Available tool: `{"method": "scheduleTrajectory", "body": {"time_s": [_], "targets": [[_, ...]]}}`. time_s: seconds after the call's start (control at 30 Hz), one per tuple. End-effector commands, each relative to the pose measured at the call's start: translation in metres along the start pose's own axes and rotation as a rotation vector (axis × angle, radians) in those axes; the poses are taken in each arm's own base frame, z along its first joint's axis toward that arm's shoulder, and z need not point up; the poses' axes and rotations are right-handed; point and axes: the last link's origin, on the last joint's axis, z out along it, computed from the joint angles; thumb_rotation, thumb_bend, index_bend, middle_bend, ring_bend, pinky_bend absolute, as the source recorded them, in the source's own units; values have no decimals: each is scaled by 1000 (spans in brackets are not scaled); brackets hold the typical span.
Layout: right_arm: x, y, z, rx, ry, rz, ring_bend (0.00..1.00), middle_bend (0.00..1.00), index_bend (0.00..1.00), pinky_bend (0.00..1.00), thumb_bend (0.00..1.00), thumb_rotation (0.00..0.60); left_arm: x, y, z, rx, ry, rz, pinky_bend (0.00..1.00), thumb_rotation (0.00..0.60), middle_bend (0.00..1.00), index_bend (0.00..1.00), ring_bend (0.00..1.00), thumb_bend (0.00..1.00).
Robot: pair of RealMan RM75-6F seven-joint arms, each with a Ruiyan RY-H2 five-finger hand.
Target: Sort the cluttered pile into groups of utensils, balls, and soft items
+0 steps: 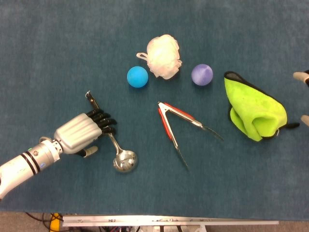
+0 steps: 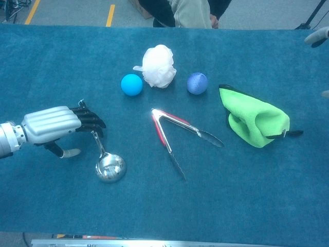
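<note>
A steel ladle (image 1: 125, 160) lies at the front left, its handle running up and left. My left hand (image 1: 83, 132) is low over the middle of that handle, fingers bent across it and thumb off to the side, with no grip showing. Red-handled tongs (image 1: 175, 124) lie spread in the middle. At the back, a blue ball (image 1: 137, 77), a white bath pouf (image 1: 164, 56) and a purple ball (image 1: 202, 74) form a row. A crumpled green cloth (image 1: 253, 108) lies on the right. Only spread fingertips (image 1: 302, 76) of my right hand show at the right edge, holding nothing.
Everything lies on a blue carpeted tabletop (image 1: 58, 53). In the chest view a person (image 2: 190, 13) sits beyond the far edge. A metal rail (image 1: 169, 221) runs along the near edge.
</note>
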Motion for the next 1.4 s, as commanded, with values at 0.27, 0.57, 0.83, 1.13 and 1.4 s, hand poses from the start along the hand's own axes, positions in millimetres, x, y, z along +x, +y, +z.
{"method": "scheduleTrajectory", "body": {"time_s": [0.27,0.57,0.83,1.13,1.4], "targets": [[0,1,-2,-7,-2,4,158,304,229,322,12,600,-11,-2,-5,10,-9,-32,114,600,163,356,109,347],[0,1,-2,-14,-6,14,158,304,229,322,12,600,-14,-10,-12,37,-7,-48,114,600,199,445,110,349],[-1,0,-2,-13,-7,15,158,304,230,322,12,600,-12,-24,-29,89,-11,-58,114,600,215,474,110,349],[-1,-2,1,-5,-5,18,158,305,230,322,12,600,-2,-29,-39,127,-5,-78,114,600,188,300,109,349],[-3,2,3,-9,-6,26,158,305,231,322,12,600,37,-15,-26,84,74,-105,114,600,178,272,109,348]]}}
